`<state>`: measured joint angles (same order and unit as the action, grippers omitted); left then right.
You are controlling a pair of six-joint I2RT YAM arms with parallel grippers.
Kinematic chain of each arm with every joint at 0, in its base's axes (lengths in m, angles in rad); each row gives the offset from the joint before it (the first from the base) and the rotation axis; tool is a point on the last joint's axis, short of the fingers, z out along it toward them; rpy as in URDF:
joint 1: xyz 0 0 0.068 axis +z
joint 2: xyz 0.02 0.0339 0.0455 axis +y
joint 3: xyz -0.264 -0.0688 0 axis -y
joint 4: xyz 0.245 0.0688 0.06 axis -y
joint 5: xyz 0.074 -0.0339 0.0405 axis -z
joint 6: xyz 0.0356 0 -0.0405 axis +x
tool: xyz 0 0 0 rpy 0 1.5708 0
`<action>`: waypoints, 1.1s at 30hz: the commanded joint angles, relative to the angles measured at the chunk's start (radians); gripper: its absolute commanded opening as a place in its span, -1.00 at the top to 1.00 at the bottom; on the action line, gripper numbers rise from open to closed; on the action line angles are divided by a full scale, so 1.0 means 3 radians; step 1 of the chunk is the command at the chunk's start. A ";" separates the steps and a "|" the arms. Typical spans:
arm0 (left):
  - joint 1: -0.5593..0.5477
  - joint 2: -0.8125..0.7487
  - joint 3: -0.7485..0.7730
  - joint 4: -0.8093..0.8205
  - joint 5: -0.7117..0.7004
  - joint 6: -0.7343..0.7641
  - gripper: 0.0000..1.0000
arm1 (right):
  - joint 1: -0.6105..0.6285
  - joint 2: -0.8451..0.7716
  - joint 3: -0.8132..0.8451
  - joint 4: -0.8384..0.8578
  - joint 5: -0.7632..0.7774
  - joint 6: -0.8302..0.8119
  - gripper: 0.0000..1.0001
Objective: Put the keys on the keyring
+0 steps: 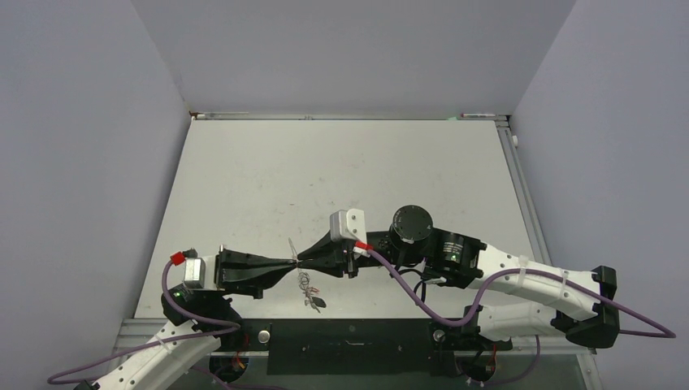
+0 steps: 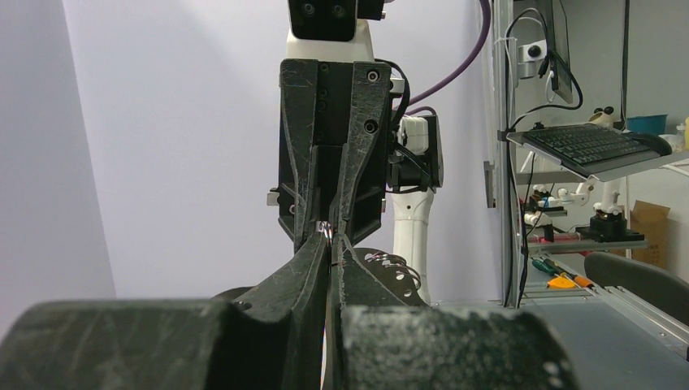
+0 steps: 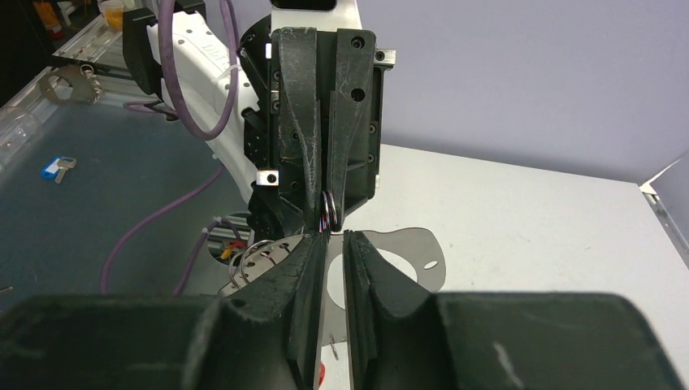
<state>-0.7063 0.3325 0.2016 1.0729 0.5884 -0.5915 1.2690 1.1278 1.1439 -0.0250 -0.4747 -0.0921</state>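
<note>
Grey, flat and ring-shaped, the metal keyring plate (image 3: 402, 258) stands on edge between your two tools, its wide hole facing the right wrist camera. At the plate's rim the left tool (image 2: 329, 244) is closed to a slit on a small wire split ring (image 3: 329, 213). The right tool (image 3: 331, 237) shows a narrow gap at that same ring, and I cannot tell whether it grips. Just below the plate sits what looks like the dark-headed metal key (image 1: 318, 305). A blue-tagged key (image 3: 57, 168) lies well away from the plate. Hold the left pinch firm and work the right tool gently, so the coil opens without twisting the plate loose.
</note>
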 commanded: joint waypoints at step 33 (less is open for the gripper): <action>-0.0185 -0.0876 0.0903 -0.3085 -0.0539 0.1322 -0.05 | -0.0026 0.0116 0.0328 -0.0338 0.0045 -0.0378 0.90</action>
<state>-0.7586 0.0765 0.4011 0.3573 0.4774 -0.3050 1.2575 1.1706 1.1912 -0.1581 -0.4690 -0.1825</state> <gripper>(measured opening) 0.530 0.057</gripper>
